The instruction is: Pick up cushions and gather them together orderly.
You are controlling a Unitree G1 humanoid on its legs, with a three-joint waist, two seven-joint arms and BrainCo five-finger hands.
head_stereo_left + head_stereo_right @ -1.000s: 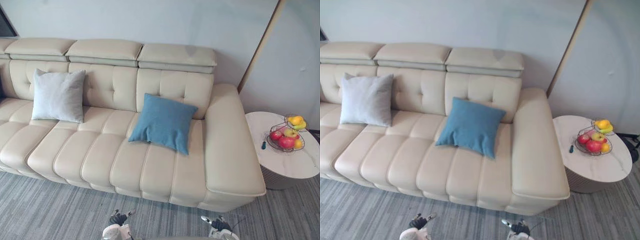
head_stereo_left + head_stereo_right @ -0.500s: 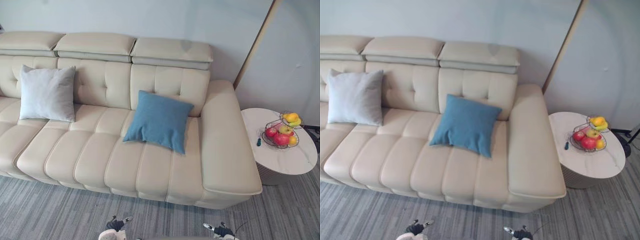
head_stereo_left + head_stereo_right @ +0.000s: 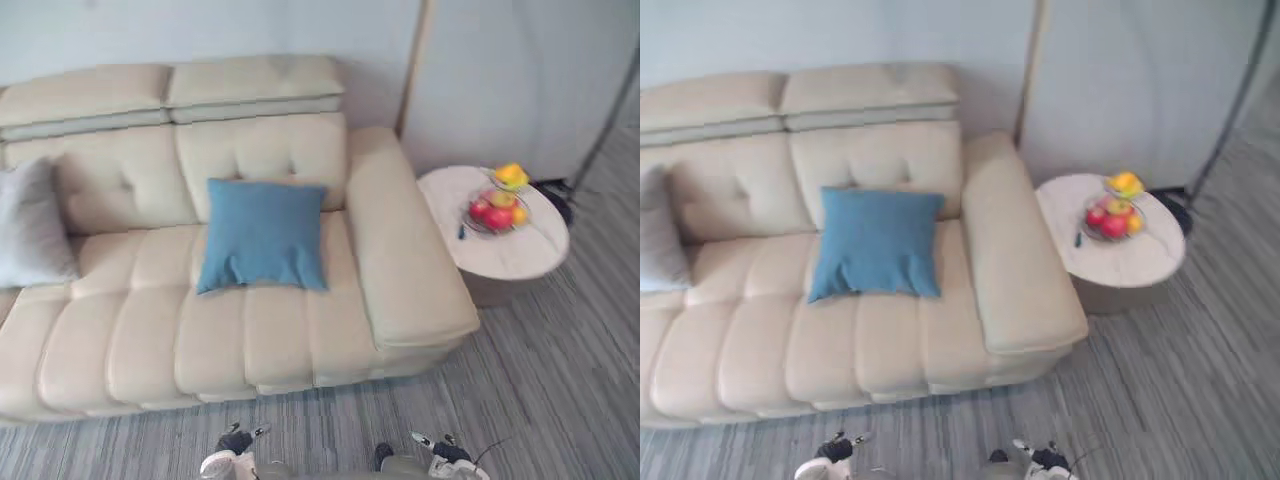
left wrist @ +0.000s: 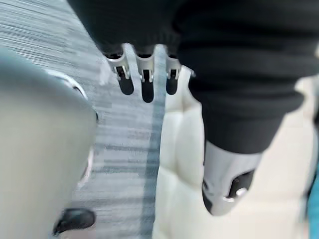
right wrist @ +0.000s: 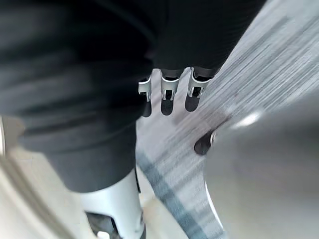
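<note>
Judging by how things lay, the task had not yet begun. The blue square fabric cushion (image 3: pixel 262 235) leaned against the backrest of the cream leather sofa (image 3: pixel 150 330), on the seat next to the broad armrest. The pale grey fabric cushion (image 3: pixel 30 225) stood well apart from it at the far left of the head views, partly cut off by the edge. Both cushions had to be picked up and set side by side, so all of the work was left.

Neither hand was near a cushion. The left hand (image 3: pixel 232 450) and the right hand (image 3: pixel 440 455) hung low over the grey striped carpet (image 3: pixel 540 400) in front of the sofa. In each wrist view the fingers (image 4: pixel 143 74) (image 5: pixel 169 92) were relaxed and apart from the thumb, holding nothing.

Beside the armrest stood a round white surface (image 3: pixel 520 255) carrying a wire basket of fruit (image 3: pixel 495 205), which played no part in the task.
</note>
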